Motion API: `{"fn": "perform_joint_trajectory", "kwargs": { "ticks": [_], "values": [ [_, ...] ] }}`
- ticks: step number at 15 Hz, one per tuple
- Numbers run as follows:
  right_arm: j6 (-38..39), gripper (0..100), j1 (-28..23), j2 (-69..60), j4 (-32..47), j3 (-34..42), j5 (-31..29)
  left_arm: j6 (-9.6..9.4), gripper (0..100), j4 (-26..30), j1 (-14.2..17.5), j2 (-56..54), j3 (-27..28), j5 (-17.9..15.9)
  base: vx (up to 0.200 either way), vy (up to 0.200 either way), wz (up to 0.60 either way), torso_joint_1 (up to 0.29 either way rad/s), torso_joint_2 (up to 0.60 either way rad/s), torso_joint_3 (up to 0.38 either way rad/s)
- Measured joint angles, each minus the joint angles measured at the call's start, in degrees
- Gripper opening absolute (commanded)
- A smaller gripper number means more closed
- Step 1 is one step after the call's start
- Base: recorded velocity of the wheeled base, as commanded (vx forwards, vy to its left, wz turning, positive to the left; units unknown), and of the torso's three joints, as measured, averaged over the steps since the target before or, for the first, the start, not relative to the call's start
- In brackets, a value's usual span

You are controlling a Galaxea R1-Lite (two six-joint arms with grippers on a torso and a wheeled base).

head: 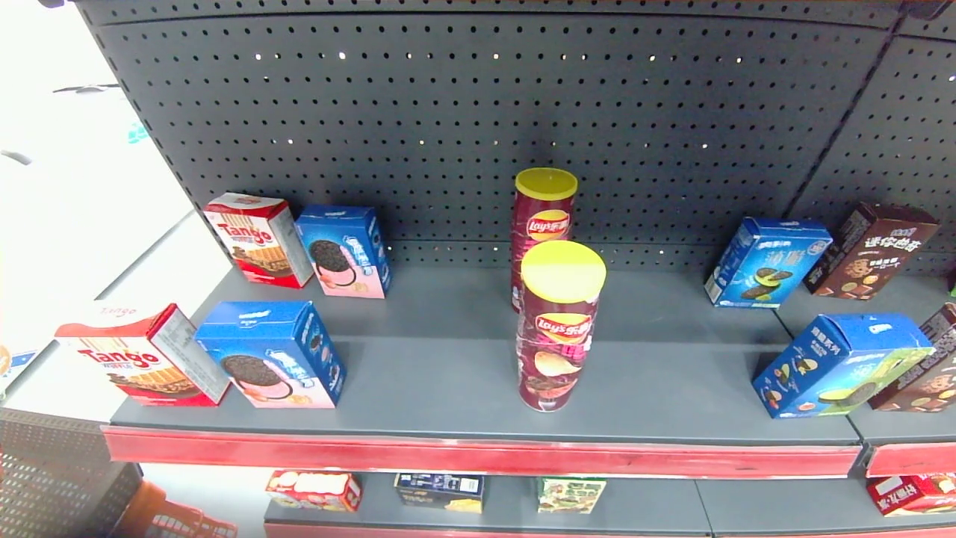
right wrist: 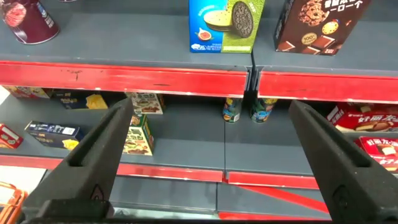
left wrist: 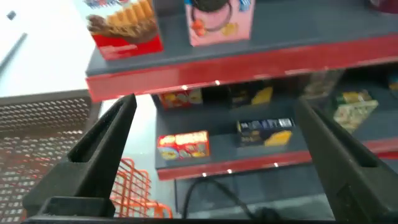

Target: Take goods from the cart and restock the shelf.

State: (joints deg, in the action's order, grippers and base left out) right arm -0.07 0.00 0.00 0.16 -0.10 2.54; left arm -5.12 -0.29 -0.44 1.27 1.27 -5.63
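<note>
Grey shelf [head: 448, 388] with a red front strip, backed by a dark pegboard wall [head: 485, 112]. Beneath it a lower shelf [head: 657, 508]. At the shelf's left end, low down, an orange wire cart [head: 172, 517], its contents not discernible.

Left gripper [left wrist: 214, 106]: fingers spread wide, pinching nothing, with the cart and the left end of both shelves before it. Right gripper [right wrist: 210, 107]: likewise spread wide and bare, facing the red strip and the lower shelf farther right.

On the grey shelf's left part, a red-and-white wafer box [head: 142, 355] at the front edge, just beside a blue cookie box [head: 272, 359]. Behind these, near the wall, a second wafer box [head: 258, 239] touching a second cookie box [head: 343, 250].

On the right part, four tilted boxes [head: 840, 366]: two blue, two brown, in a back pair and a front pair.

In the middle, a front chip can [head: 560, 329], maroon with a yellow lid, upright. Directly behind it, toward the wall, a back chip can [head: 544, 217] of the same kind.

On the lower shelf, small boxes [head: 439, 492] in a front and a back row, and two small cans.
</note>
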Motion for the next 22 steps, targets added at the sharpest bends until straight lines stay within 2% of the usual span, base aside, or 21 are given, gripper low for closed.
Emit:
{"fn": "perform_joint_trajectory", "kwargs": {
  "ticks": [3,4,5,6,7,8,18,22],
  "values": [
    [0.0,100,0.0,0.0,0.0,0.0,0.0,0.20,100,-1.3,0.4,-1.0,-0.5,14.1,0.000,0.000,0.00,0.000,0.00,0.000],
    [0.0,100,0.0,0.0,0.0,0.0,0.0,0.61,100,-2.1,0.4,-1.1,-0.8,15.6,0.000,0.000,0.00,0.000,0.00,0.000],
    [0.0,100,0.0,0.0,0.0,0.0,0.0,1.29,100,-2.0,0.4,-1.2,-0.9,12.9,0.000,0.000,0.00,0.000,0.00,0.000],
    [0.0,100,0.0,0.0,0.0,0.0,0.0,1.95,100,-0.7,0.4,-1.3,-1.1,6.2,0.000,0.000,0.00,0.000,0.00,0.000],
    [0.0,100,0.0,0.0,0.0,0.0,0.0,1.56,100,1.0,0.4,-1.3,-1.1,2.5,0.000,0.000,0.00,0.000,0.00,0.000],
    [0.0,100,0.0,0.0,0.0,0.0,0.0,1.11,100,0.9,0.4,-1.3,-1.1,2.1,0.000,0.000,0.00,0.000,0.00,0.000],
    [0.0,100,0.0,0.0,0.0,0.0,0.0,1.73,100,0.5,0.4,-1.3,-1.2,2.3,0.000,0.000,0.00,0.000,0.00,0.000],
    [0.0,100,0.0,0.0,0.0,0.0,0.0,1.11,100,0.4,0.4,-1.3,-1.3,2.1,-0.050,0.000,0.00,0.001,0.00,0.001]
  ]
}}
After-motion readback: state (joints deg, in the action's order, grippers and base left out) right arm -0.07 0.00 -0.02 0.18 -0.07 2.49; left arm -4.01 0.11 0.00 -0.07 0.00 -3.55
